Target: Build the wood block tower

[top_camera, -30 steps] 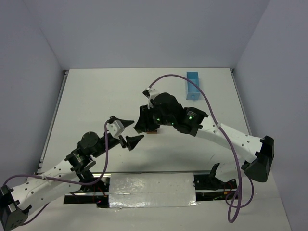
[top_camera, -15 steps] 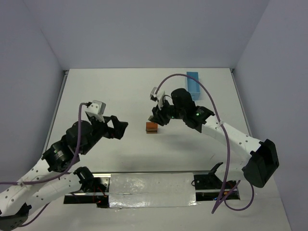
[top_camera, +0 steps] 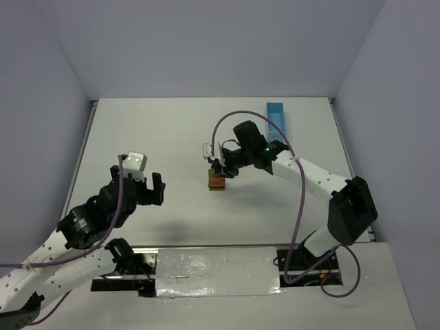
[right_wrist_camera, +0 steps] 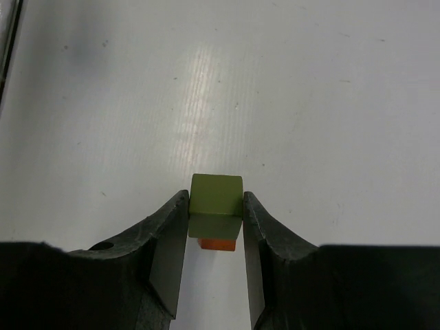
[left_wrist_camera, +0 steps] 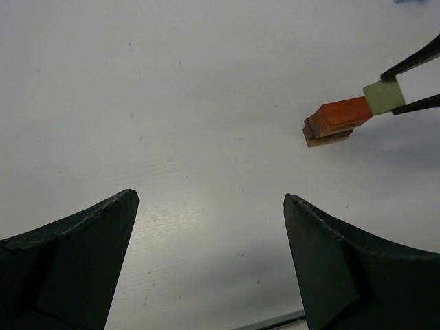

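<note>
The left gripper (top_camera: 141, 190) has drawn back since a second ago: then it was nosing in close beside the other arm near the middle of the table (top_camera: 151, 130), and now it hangs well off to the left, its fingers spread wide with nothing between them (its own camera shows only bare tabletop in the gap, (left_wrist_camera: 210, 199)).

Further right, the tower (top_camera: 218, 181) can be seen again. A second ago the right arm's wrist covered it, and half a second ago the gripper stood just beside it. Now the right gripper (top_camera: 218, 170) is directly over the stack, its fingers closed on the green block (right_wrist_camera: 216, 196), one pressed against each side. From the left wrist, that green block (left_wrist_camera: 382, 96) meets the top of the orange block (left_wrist_camera: 342, 113), with darker brown pieces beneath. Whether it rests its weight there I cannot tell.

The right arm's purple cable (top_camera: 302, 199) loops above the table. Beyond, toward the far right corner, a light-blue tray (top_camera: 276, 118) lies well apart from the tower.
</note>
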`<action>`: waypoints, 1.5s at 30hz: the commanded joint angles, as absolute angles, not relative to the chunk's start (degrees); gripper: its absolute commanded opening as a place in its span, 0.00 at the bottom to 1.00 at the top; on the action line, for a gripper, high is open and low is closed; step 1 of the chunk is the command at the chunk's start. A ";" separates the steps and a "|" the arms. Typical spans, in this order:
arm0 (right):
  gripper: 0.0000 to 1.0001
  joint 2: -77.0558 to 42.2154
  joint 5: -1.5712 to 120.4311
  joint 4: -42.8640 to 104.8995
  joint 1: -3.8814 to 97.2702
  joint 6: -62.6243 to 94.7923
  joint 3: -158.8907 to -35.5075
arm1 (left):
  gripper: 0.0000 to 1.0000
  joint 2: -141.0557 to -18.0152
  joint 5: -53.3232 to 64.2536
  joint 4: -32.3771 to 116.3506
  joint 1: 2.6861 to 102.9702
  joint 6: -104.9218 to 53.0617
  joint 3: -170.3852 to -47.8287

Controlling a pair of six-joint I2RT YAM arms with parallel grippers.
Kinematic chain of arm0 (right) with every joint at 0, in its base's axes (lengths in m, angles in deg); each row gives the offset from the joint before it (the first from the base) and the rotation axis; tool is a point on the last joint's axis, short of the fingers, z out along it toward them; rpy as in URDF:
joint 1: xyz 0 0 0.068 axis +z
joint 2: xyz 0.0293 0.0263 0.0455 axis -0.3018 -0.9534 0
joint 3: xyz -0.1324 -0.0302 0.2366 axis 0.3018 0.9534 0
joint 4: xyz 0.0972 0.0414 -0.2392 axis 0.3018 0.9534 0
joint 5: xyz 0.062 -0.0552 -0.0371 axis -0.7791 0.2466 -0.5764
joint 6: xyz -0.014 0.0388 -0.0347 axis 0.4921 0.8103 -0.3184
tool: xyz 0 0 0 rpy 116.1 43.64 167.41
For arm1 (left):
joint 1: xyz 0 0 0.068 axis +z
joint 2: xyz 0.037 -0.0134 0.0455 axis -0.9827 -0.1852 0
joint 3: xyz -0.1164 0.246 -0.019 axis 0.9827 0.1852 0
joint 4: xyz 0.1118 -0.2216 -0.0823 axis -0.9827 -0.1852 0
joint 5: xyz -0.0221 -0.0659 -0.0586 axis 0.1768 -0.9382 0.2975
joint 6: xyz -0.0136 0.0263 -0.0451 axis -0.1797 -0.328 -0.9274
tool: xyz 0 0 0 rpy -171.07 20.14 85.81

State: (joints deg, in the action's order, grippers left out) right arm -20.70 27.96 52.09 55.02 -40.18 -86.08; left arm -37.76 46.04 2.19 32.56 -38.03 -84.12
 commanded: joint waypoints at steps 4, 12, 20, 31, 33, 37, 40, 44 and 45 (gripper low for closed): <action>0.09 -28.70 27.16 60.57 54.39 -45.23 -95.12 | 1.00 -33.58 46.95 4.20 32.57 -37.03 -83.52; 0.14 -29.06 30.07 56.88 54.04 -43.03 -91.62 | 1.00 -35.50 46.51 4.11 32.57 -36.68 -83.52; 0.17 -31.61 29.98 56.88 52.46 -42.94 -92.58 | 1.00 -36.21 45.81 4.20 32.48 -36.32 -83.52; 0.24 -33.46 29.45 54.95 52.11 -41.80 -92.14 | 1.00 -37.35 44.31 4.73 32.48 -35.53 -83.43; 0.25 -33.46 29.10 54.59 52.20 -41.79 -91.97 | 1.00 -37.61 44.05 4.73 32.48 -35.53 -83.34; 0.28 -33.89 29.10 54.15 52.20 -41.71 -91.88 | 1.00 -37.62 43.52 4.90 32.48 -35.18 -83.26; 0.29 -34.42 28.84 54.68 52.28 -41.71 -92.05 | 0.99 -37.70 43.35 4.99 32.57 -35.18 -83.17; 0.37 -34.25 28.40 54.86 52.11 -42.06 -91.79 | 1.00 -37.70 43.26 5.08 32.57 -35.18 -83.17; 0.37 -34.25 28.23 54.86 52.11 -42.23 -91.70 | 1.00 -37.70 43.17 5.08 32.48 -35.01 -83.17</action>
State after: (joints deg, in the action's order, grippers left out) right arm -34.09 29.93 56.42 52.44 -42.02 -91.91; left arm -37.69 43.46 2.58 32.56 -36.66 -83.42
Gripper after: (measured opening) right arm 0.410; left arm 0.995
